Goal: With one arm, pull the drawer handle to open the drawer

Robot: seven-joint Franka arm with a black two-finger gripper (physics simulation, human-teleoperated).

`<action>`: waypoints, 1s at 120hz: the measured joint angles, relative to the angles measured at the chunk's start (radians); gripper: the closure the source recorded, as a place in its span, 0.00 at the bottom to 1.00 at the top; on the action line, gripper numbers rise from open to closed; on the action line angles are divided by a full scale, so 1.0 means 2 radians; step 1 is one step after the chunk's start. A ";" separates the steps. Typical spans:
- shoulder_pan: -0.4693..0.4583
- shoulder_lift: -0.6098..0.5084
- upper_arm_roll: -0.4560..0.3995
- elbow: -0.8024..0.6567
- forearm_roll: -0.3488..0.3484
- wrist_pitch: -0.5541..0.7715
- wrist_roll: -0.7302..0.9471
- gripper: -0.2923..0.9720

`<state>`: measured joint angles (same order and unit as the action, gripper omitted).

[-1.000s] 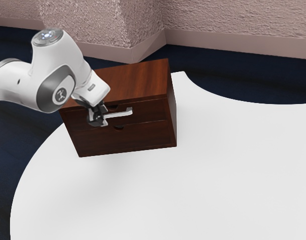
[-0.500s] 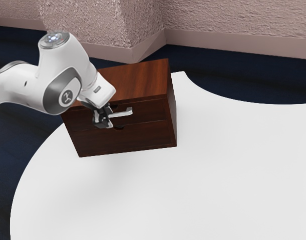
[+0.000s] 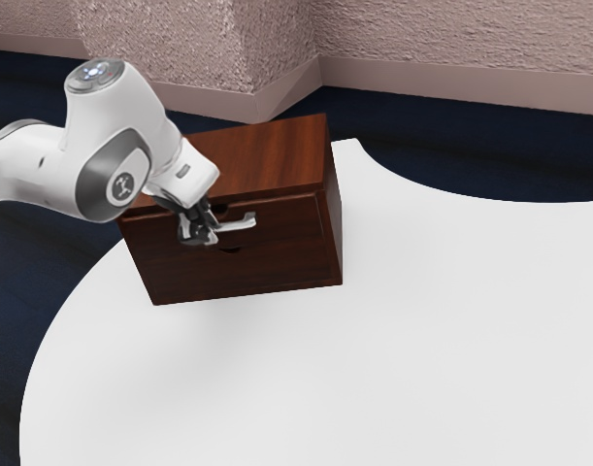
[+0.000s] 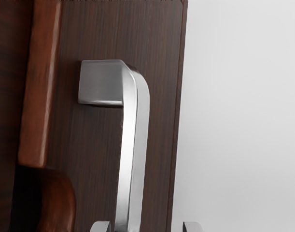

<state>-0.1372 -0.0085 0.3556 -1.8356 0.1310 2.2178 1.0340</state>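
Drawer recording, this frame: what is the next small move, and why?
Probably pull straight away from the cabinet front: the gripper sits at one end of the silver handle, and the top drawer looks barely open.

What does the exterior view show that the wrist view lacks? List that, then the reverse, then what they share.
Exterior view adds: the arm, the gripper, the whole cabinet, the lower drawer and the wall. Wrist view adds: the bent mounting foot seen close, flat against the dark wood. Shared: the silver handle, the top drawer front and the white table.
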 joint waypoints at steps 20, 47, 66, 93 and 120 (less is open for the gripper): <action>0.004 -0.015 -0.008 -0.016 -0.003 -0.003 -0.002 0.70; -0.006 -0.033 -0.019 -0.036 -0.004 -0.006 -0.007 0.70; -0.011 -0.051 -0.020 -0.053 -0.004 -0.008 -0.010 0.70; -0.009 -0.070 -0.020 -0.073 -0.003 -0.011 -0.013 0.71; -0.009 -0.089 -0.029 -0.093 -0.003 -0.013 -0.017 0.71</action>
<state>-0.1562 -0.1858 0.2981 -2.0223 0.1254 2.1920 0.9993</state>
